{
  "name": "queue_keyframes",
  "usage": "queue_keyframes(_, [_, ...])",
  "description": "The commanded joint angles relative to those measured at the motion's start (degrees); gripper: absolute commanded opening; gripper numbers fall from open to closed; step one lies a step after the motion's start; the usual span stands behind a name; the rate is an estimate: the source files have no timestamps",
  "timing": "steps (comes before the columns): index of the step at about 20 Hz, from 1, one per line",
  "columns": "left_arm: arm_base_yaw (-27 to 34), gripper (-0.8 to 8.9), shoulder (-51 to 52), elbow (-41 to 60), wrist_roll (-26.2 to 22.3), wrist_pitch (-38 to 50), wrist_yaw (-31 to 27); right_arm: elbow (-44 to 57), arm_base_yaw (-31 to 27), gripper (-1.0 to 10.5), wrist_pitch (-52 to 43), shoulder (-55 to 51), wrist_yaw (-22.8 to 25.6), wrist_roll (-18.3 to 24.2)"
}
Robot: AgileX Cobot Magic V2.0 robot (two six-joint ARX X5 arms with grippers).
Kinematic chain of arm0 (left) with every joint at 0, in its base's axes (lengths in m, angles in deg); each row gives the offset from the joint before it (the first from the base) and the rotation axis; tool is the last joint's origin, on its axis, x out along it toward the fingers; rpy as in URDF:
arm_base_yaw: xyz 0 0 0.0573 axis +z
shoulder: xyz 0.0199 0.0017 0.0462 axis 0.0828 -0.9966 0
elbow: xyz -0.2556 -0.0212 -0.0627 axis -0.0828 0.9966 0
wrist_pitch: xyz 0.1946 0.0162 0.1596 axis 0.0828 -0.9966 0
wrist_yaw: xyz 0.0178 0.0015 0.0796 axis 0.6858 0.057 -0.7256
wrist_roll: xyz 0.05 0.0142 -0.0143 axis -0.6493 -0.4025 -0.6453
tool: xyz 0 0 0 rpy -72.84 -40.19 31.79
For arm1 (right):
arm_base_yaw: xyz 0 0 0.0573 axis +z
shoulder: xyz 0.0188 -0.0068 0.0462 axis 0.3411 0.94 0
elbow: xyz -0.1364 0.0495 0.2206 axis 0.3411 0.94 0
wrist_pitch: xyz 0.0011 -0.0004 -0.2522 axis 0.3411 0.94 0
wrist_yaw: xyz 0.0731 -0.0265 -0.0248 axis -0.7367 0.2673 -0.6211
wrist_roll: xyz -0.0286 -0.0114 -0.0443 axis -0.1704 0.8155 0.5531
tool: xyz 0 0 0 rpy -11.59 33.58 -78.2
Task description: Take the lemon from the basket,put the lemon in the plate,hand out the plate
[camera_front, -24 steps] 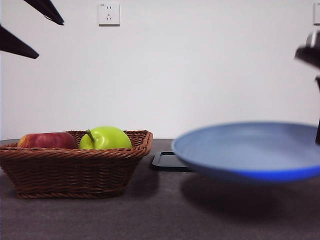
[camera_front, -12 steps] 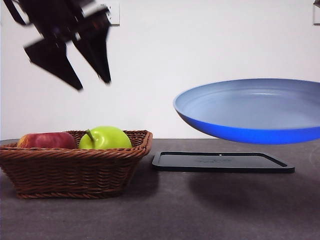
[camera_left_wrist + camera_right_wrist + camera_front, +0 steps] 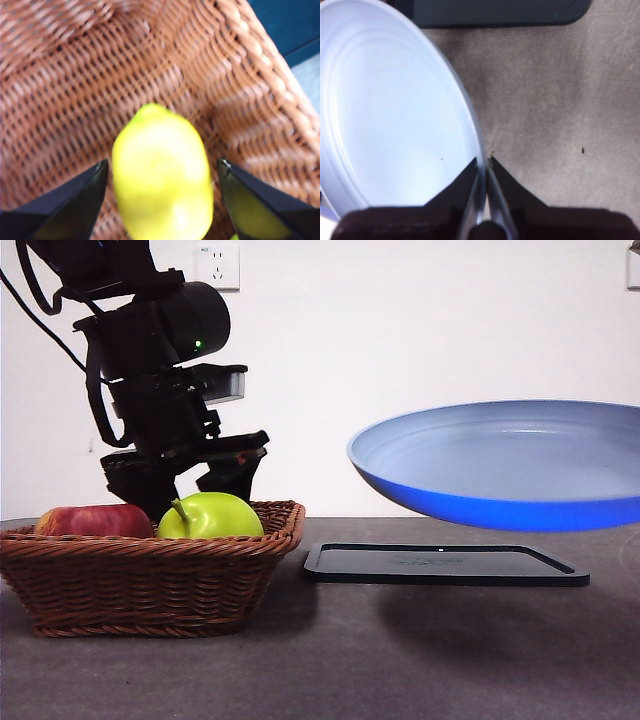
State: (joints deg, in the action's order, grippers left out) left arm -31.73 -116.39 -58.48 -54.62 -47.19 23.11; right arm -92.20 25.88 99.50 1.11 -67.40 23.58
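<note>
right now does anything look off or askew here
Nothing spilled or damaged. The plate hangs tilted in the air above the black tray, pinched at its rim by the right gripper. The left gripper straddles the lemon in the basket.

woven wicker basket [image 3: 150, 575], matt plate [image 3: 500, 465]

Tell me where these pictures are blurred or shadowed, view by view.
Front view: sharp; the raised plate throws a soft shadow on the table under it, and the basket shades the table beside it. Left wrist view: the lemon between the open left claw is soft and washed out. Right wrist view: the right claw on the plate's rim is slightly soft; the table is crisper.
</note>
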Motion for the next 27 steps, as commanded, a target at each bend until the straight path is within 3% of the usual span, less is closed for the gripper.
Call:
queue_keyframes(1, [-0.4,3.76,-1.3,-1.1,-0.3,0.8,0.6,-0.6,0.1,0.0,-0.5,0.3,-0.1,0.2])
queue_keyframes(3, [-0.4,3.72,-1.3,-1.1,-0.3,-0.4,0.2,-0.6,0.1,0.0,-0.5,0.3,-0.1,0.3])
queue_keyframes(6, [-0.3,1.8,-1.3,-1.1,-0.3,-0.3,0.1,-0.6,0.1,0.0,-0.6,0.3,-0.1,0.3])
queue_keyframes(11, [1.2,1.66,6.1,-3.0,-1.7,-2.4,0.3,-0.6,0.1,0.0,-0.9,0.3,-0.1,0.2])
queue_keyframes(13, [1.2,1.66,13.9,-3.4,-1.7,-2.1,1.6,-0.6,0.1,0.0,-2.0,0.9,-0.1,-3.6])
queue_keyframes(16, [-1.3,1.66,23.6,-3.4,-0.7,-1.9,16.8,-0.6,0.1,0.0,-2.8,3.0,-0.3,-4.3])
queue_keyframes(18, [-6.1,1.66,25.4,-3.4,0.5,-2.1,21.4,-0.6,0.2,0.0,-2.7,5.1,-0.3,-4.5])
queue_keyframes(20, [-12.6,1.66,23.8,-3.4,0.6,-1.3,20.7,-0.6,0.2,0.0,-2.6,5.9,-0.3,-4.5])
queue_keyframes(25, [-24.3,1.66,16.6,-3.4,0.6,3.2,12.3,-0.6,0.2,0.0,-1.9,5.9,-0.6,-4.4])
queue_keyframes(27, [-27.1,1.66,13.5,-3.4,0.5,5.5,10.2,-0.6,0.2,0.0,-1.8,5.9,-3.4,-4.0])
